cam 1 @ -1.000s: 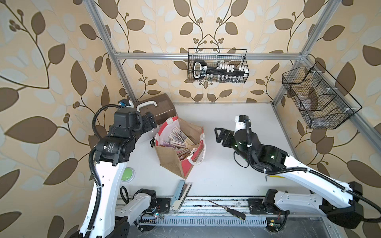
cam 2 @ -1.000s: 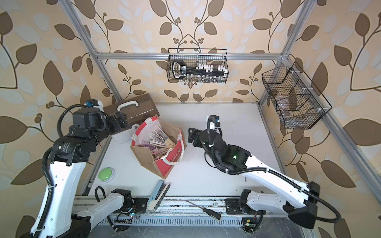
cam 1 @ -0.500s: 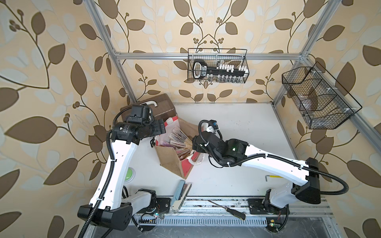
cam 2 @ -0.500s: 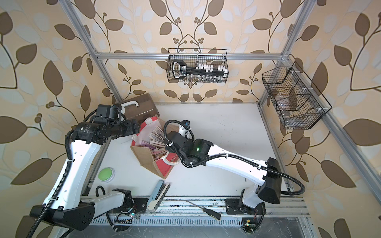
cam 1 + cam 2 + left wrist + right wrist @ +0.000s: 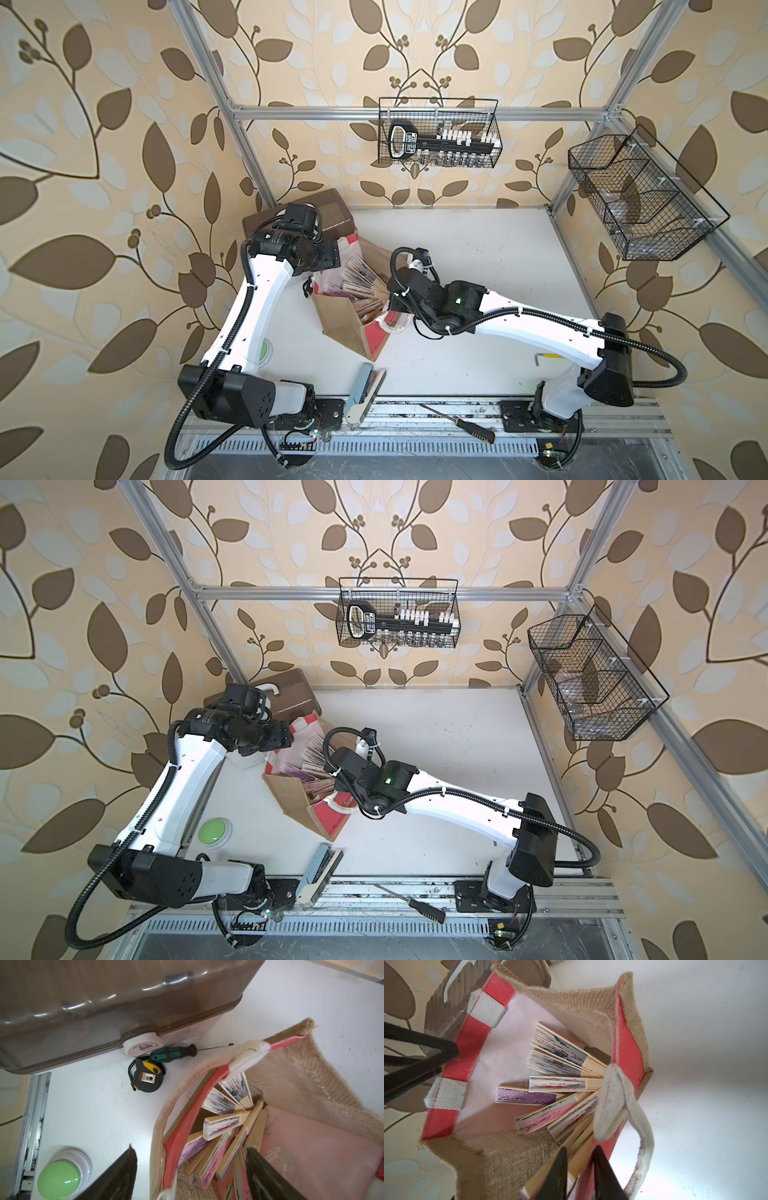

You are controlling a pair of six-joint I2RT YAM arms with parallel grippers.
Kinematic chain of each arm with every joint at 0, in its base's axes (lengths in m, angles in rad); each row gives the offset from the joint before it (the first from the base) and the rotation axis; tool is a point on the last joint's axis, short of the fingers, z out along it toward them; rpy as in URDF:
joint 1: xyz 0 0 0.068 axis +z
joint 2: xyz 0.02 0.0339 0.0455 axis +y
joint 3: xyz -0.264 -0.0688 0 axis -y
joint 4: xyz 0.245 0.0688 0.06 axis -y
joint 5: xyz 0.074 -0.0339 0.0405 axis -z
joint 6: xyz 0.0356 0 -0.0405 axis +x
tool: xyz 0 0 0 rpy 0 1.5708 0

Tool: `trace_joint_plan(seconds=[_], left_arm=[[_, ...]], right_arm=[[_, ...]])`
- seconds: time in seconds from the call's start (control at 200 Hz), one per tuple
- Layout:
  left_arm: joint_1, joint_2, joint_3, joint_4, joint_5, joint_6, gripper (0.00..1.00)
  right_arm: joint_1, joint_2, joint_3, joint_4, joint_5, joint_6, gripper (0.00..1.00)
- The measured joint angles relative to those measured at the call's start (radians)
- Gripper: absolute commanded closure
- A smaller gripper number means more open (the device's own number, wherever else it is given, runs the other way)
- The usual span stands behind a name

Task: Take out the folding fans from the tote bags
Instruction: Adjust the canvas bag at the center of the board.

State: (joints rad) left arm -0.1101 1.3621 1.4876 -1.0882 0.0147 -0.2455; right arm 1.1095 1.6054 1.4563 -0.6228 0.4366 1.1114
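Folding fans [image 5: 556, 1084] lie splayed inside the jute tote bag [image 5: 571, 1001]. Right claw [image 5: 581, 1147] is nearly closed, pinching the bag's red rim. Left claw [image 5: 189, 1147] gapes wide astride the bag's opposite rim, holding nothing.

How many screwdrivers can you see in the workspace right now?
2. One black-handled screwdriver lies on the front rail; one green-handled screwdriver lies on the table by the brown case, beside the tape measure. Others may be hidden.
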Motion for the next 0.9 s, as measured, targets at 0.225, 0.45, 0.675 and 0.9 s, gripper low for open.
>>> trace_joint_plan(seconds=[0.225,0.45,0.675,0.9], left_arm=[[0.0,0.142,0.076,-0.008,0.001,0.017,0.43],[-0.003,0.206,0.099,-0.009,0.011,0.045,0.83],[-0.01,0.193,0.1,-0.008,0.01,0.043,1.0],[-0.042,0.111,0.213,-0.01,0.09,0.042,1.0]], right_arm=[[-0.006,-0.025,-0.037,0.03,-0.012,-0.002,0.9],[-0.013,-0.048,-0.073,0.048,-0.023,-0.005,0.9],[-0.035,-0.076,-0.111,0.071,-0.035,-0.01,0.86],[-0.074,-0.092,-0.149,0.091,-0.053,-0.037,0.6]])
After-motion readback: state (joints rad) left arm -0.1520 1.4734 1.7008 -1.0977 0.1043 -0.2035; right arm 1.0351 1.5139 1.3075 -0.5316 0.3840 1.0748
